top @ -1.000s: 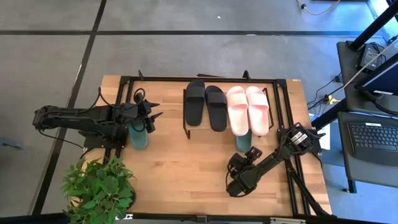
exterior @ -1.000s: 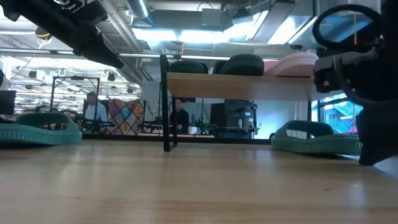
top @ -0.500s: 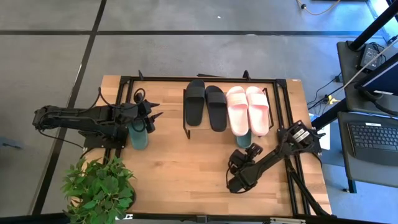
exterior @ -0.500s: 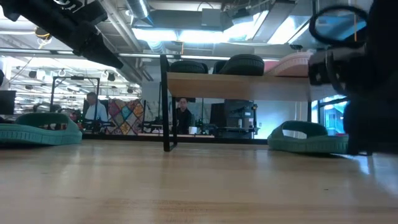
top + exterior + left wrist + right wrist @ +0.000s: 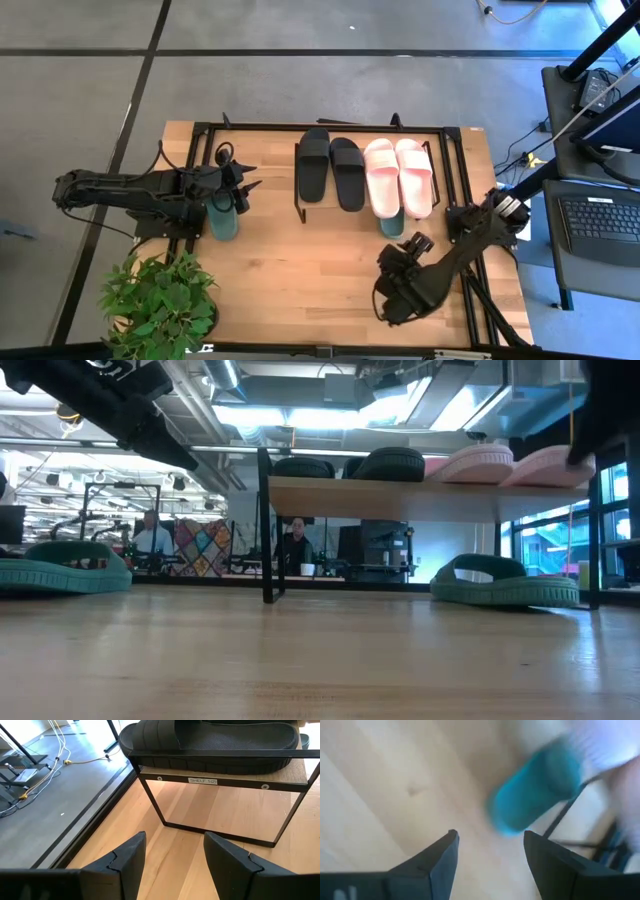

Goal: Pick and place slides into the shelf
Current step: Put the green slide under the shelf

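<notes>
Since the earlier frame, right gripper (image 5: 388, 300) moved up, fingers spread, empty; left gripper (image 5: 246, 187) at left, spread, above green slide (image 5: 222, 215).

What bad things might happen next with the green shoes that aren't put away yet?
1. One green slide lies partly under the shelf, below the pink slides. Reaching in might bump them.
2. The left end effector, open, hangs over the other green slide, close to the shelf's uprights.
3. The right end effector, open, may bump the shelf or the pink slides.
</notes>
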Controlling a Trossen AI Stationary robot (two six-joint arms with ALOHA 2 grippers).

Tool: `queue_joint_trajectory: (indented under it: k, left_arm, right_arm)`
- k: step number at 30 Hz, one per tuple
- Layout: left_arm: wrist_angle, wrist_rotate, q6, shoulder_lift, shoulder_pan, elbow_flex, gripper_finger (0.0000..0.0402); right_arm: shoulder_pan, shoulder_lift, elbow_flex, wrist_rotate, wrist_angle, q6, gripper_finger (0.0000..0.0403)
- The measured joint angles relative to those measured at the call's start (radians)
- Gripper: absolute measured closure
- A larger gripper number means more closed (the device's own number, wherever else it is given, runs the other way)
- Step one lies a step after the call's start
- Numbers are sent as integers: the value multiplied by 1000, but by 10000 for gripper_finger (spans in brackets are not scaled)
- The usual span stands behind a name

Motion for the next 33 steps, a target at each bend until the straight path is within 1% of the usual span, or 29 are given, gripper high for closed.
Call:
queue_joint_trajectory:
  k: [3, 7, 10, 11, 12, 13, 14, 16, 19, 21, 27, 30, 33]
  left_arm:
    - [0, 0, 6, 0, 0, 0, 209]
    - [0, 0, 6, 0, 0, 0, 209]
    - [1, 0, 1, 0, 0, 0, 209]
    - [1, 0, 1, 0, 0, 0, 209]
    - [1, 0, 1, 0, 0, 0, 209]
    - [1, 0, 1, 0, 0, 0, 209]
    - [1, 0, 1, 0, 0, 0, 209]
    - [2, 0, 0, 0, 0, 0, 209]
    - [2, 0, 2, 0, 0, 0, 209]
    - [2, 0, 4, 0, 0, 0, 209]
    - [2, 0, 5, 0, 0, 0, 209]
    - [2, 0, 6, 0, 0, 0, 209]
    - [10, 0, 6, 0, 0, 0, 209]
  right_arm:
    - [36, -20, 64, 137, -93, -21, 178]
    - [70, -64, 95, 381, -83, -260, 178]
    - [74, -76, 100, 511, -84, -398, 178]
    - [69, -73, 98, 546, -83, -411, 178]
    - [57, -73, 97, 578, -86, -386, 178]
    - [42, -80, 94, 597, -86, -324, 178]
    - [26, -97, 84, 603, -85, -254, 178]
    - [-8, -133, 61, 582, -73, -191, 178]
    - [-41, -164, 14, 563, -27, -214, 178]
    - [-70, -192, -8, 562, 14, -252, 178]
    - [-206, -312, -55, 568, 90, -403, 178]
    - [-286, -387, -90, 571, 169, -531, 178]
    - [-388, -463, -144, 568, 299, -705, 178]
